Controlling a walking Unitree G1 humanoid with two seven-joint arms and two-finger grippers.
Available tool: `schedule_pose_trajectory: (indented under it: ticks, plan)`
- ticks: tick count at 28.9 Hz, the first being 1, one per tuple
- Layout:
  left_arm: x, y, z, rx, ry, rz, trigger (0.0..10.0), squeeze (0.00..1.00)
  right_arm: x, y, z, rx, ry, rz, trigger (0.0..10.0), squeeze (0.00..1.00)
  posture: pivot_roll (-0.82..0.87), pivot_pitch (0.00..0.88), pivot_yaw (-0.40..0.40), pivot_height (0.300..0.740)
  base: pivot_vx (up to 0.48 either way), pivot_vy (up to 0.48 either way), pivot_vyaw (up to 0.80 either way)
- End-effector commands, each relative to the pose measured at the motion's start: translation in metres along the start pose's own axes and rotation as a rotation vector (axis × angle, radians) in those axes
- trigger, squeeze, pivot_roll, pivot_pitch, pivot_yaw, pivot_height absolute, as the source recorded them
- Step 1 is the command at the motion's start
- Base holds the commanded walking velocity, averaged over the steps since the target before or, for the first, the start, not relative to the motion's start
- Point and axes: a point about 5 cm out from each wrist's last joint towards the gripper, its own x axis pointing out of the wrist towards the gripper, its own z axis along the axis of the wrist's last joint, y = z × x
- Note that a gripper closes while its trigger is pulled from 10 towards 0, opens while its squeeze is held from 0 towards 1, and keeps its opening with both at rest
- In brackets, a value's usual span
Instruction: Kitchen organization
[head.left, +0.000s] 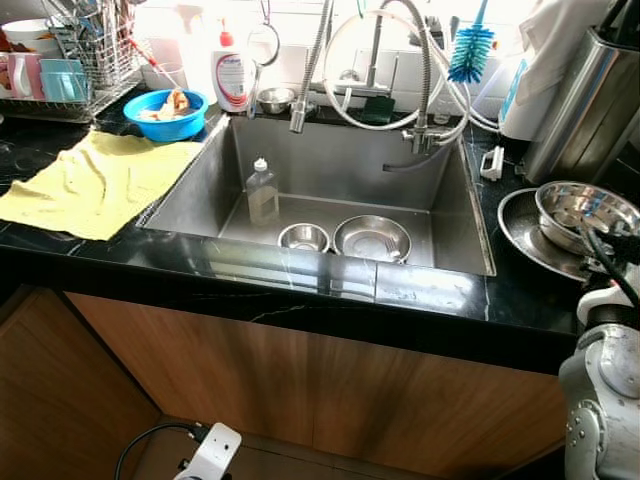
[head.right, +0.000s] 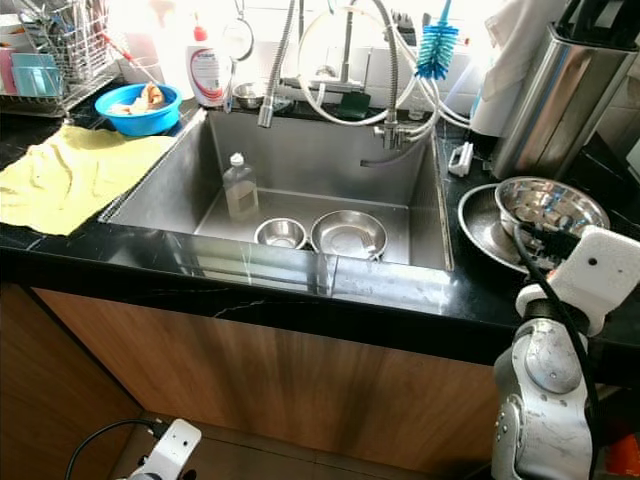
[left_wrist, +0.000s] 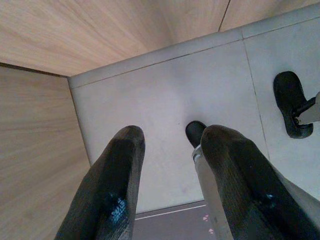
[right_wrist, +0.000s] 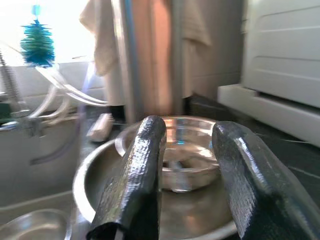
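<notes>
A steel sink (head.left: 455, 215) is set in the black counter, and in it stand a clear bottle (head.left: 262, 192), a small steel bowl (head.left: 304, 237) and a wider steel bowl (head.left: 371, 238). On the counter to the right of the sink, a steel bowl (head.right: 550, 208) rests on a steel plate (head.right: 480, 228). My right gripper (right_wrist: 191, 129) is open just in front of that bowl (right_wrist: 187, 167), level with its rim, with nothing between the fingers. My left gripper (left_wrist: 175, 137) hangs open low beside the wooden cabinet, above the floor.
A yellow cloth (head.left: 95, 180) lies on the counter left of the sink, with a blue bowl (head.left: 167, 113) and a dish rack (head.left: 85, 60) behind it. A soap bottle (head.left: 233, 75), faucet hoses (head.left: 425, 100) and a blue brush (head.left: 470, 50) line the back. A tall steel canister (head.left: 580, 100) stands far right.
</notes>
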Motion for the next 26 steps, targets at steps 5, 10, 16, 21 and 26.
schedule_pose_trajectory:
  ticks: [5, 10, 16, 21, 26]
  plan:
    - [0.000, 0.000, -0.002, 0.025, 0.010, -0.008, 10.0, 0.00, 0.000, 0.011, -0.005, -0.041, 0.037, 0.065, 10.0, 0.00, -0.15, 0.001, -0.034, 0.740, 0.000, 0.000, 0.00]
    - [0.000, 0.000, -0.002, 0.026, 0.010, -0.010, 10.0, 0.00, 0.001, 0.007, -0.012, -0.063, 0.085, 0.039, 10.0, 0.00, -0.15, 0.000, -0.035, 0.740, 0.000, 0.000, 0.00]
    - [0.000, 0.000, -0.002, 0.026, 0.010, -0.011, 10.0, 0.00, 0.001, 0.007, -0.015, -0.077, 0.101, 0.038, 10.0, 0.00, -0.15, 0.000, -0.035, 0.740, 0.000, 0.000, 0.00]
    - [-0.001, 0.000, -0.003, 0.027, 0.011, -0.012, 10.0, 0.00, 0.003, 0.005, -0.015, -0.087, 0.112, 0.027, 10.0, 0.00, -0.15, 0.000, -0.035, 0.740, 0.000, 0.000, 0.00]
    - [-0.001, 0.000, -0.003, 0.028, 0.012, -0.012, 10.0, 0.00, 0.003, 0.004, -0.016, -0.096, 0.120, 0.013, 10.0, 0.00, -0.15, 0.000, -0.035, 0.740, 0.000, 0.000, 0.00]
